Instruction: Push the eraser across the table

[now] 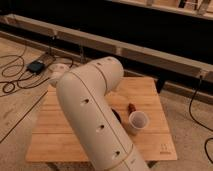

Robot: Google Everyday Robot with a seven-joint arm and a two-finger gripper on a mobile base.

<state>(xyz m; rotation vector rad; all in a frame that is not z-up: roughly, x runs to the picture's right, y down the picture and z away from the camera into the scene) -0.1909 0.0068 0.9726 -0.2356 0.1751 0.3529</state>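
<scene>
Open or closed, could not tell for the pale gripper (56, 75) at the tip of the thick white perforated arm (95, 117); sat over the far-left corner of the low square table with the light slatted wooden top (60, 137), mostly tucked behind the arm's own bulk; looked for the small flat orange-red eraser with dark edges and could not pick it out, so judged it hidden behind the arm, its place on the table unknown; saw just right of the arm a dark rounded shape (116, 114), probably a bowl, a tiny reddish-brown lump (131, 107) beyond it, and a white paper cup (138, 120) nearer the right edge, none of them the target; to push well, would have needed first to locate the eraser, then to lower the gripper to the tabletop just behind it, square to its long side, and to sweep low and slowly along an open lane, steering wide of cup, lump and bowl and stopping short of the edge; noted one small dark mark (164, 146) near the near-right corner, too small to read; found no other brand, label or writing.
</scene>
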